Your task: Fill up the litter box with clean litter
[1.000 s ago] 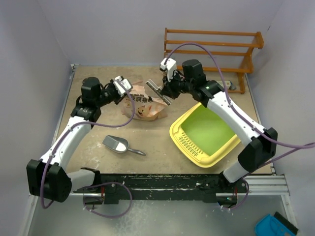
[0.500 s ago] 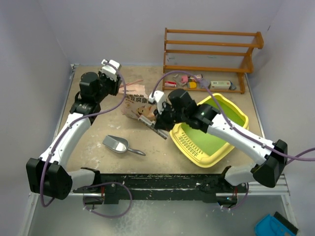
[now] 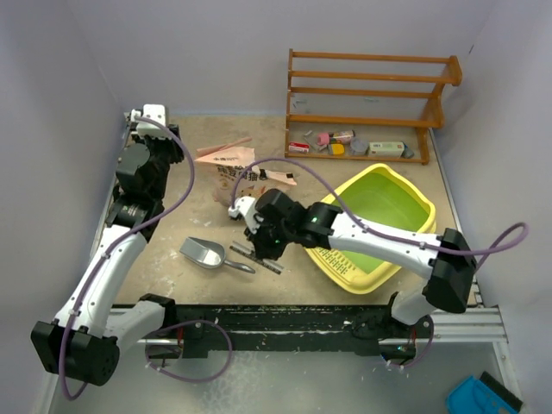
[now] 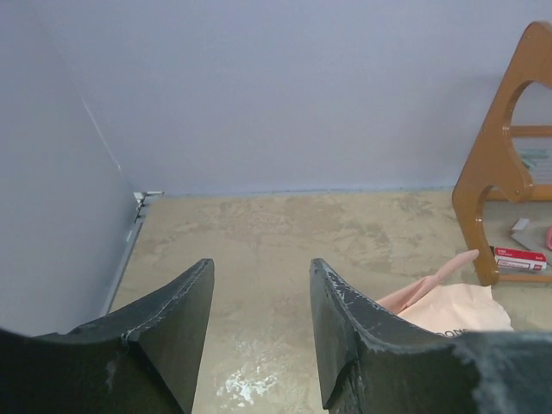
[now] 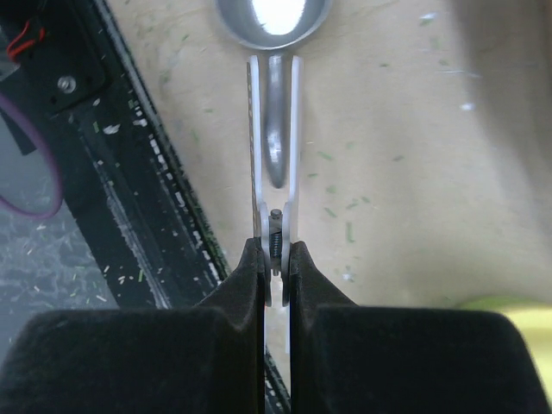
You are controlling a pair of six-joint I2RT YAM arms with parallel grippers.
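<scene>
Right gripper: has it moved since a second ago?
Yes. The right gripper, shut on a bag clip, has come away from the wooden rack toward the near edge, beside the metal scoop.

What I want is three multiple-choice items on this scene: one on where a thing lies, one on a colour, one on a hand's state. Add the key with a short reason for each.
1. Where does the metal scoop lie?
A. on the table, to the left of the litter box in the top view
B. inside the litter box
C. propped on the litter box's rim

2. What colour is the litter box's rim?
A. blue
B. red
C. yellow

3. How is the left hand?
A. shut on the metal scoop
B. open, holding nothing
C. shut on the litter box's rim

Key:
1 A: the scoop rests on bare table, apart from the box.
2 C: the rim is yellow around a green floor.
3 B: the left wrist view shows a clear gap with nothing in it.
</scene>
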